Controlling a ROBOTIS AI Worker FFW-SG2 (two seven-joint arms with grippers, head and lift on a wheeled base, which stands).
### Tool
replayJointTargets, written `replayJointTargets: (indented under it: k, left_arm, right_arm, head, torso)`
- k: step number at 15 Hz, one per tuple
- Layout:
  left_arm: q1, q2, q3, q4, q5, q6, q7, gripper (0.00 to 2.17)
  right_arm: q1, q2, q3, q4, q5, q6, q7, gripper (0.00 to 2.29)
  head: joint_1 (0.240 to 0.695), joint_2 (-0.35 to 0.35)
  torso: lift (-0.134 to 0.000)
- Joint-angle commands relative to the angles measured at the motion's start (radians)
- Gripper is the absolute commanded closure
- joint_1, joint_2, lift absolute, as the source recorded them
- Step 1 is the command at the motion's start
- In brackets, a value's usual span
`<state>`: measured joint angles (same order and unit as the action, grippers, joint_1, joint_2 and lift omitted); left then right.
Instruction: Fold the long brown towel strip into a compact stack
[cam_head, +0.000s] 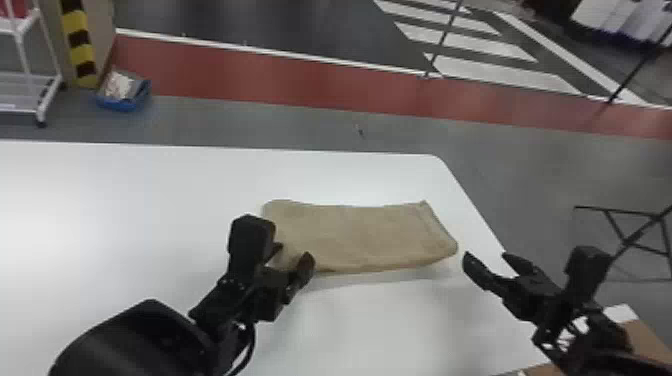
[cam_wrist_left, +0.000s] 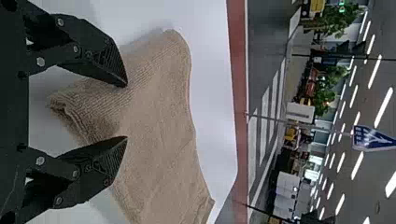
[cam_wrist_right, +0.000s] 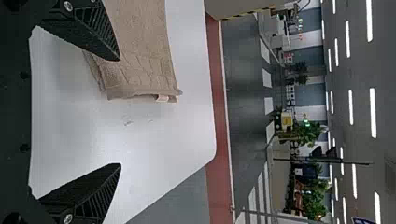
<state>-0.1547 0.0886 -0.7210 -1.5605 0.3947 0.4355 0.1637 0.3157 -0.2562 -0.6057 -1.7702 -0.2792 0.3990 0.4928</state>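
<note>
Centrally, the spread left gripper (cam_head: 292, 254) partly hides the brown towel strip (cam_head: 365, 235); lower right, the right gripper (cam_head: 486, 256) gapes wide; upper left, a blue container (cam_head: 117, 104) sits near a white wheeled rack (cam_head: 49, 100).

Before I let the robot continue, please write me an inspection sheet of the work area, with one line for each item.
Surface: white table, small faint marks near the towel's right end.
Job's things: brown towel, folded in layers; small tag at its right end.
Clutter: blue bin on the floor.
Grippers: left gripper open at towel's left end; right gripper open, beyond its right end.
Cables: black loop by left wrist.
Surroundings: red floor strip.
</note>
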Motion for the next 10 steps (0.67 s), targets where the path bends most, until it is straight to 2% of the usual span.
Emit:
replayJointTargets:
  k: [1, 10]
  left_arm:
    - [0.0, 0.007, 0.003, -0.009, 0.001, 0.003, 0.0, 0.61]
    - [-0.002, 0.007, -0.012, -0.007, -0.039, 0.027, 0.011, 0.65]
  right_arm:
    - [0.0, 0.0, -0.002, 0.002, 0.0, -0.001, 0.001, 0.08]
    - [0.0, 0.0, 0.0, 0.006, -0.002, -0.016, 0.003, 0.08]
  head:
    - [0.695, -0.35]
    - [0.695, -0.35]
  torso:
    - [-0.125]
    - [-0.125]
